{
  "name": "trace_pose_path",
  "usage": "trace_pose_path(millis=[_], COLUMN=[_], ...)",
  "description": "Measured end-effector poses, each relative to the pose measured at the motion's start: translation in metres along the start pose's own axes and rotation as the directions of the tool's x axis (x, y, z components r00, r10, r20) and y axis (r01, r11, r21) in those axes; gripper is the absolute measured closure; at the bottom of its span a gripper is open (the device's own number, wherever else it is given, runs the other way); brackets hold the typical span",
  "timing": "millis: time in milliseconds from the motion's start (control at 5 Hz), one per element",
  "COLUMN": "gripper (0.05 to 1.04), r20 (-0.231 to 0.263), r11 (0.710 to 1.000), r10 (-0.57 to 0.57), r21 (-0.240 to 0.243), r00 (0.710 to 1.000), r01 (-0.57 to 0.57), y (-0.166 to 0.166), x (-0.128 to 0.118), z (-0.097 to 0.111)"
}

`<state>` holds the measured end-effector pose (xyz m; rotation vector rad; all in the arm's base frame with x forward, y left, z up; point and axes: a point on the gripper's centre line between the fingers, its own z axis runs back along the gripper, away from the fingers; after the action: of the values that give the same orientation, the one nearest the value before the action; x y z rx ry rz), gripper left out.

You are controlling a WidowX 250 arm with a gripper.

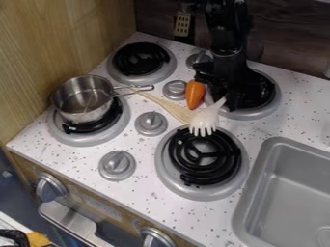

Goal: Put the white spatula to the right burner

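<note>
Over front-right burner's (169, 181) back rim, white spatula (205, 118); counter strip (222, 207) before sink (245, 198).

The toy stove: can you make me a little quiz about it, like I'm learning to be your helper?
1. Multiple choice: what sits on the front-left burner in the picture?
a) a banana
b) the metal pot
c) a cup

2. True or false: the orange carrot is inside the metal pot.

3. Fill in the missing word: the toothed end of the white spatula is at the back edge of the front-_____ burner.

Key: 1. b; 2. false; 3. right
</note>
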<state>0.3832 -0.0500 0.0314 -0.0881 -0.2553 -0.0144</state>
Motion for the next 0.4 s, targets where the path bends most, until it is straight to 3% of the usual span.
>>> trace_pose_path(millis=[400], gripper=[0.852], r20=[0.024], r11=[0.999], r10=[-0.009], r21=[-0.033], r00=[1.0], r01=[0.01], y=[0.0046], x=[0.0028], z=[-0.0179])
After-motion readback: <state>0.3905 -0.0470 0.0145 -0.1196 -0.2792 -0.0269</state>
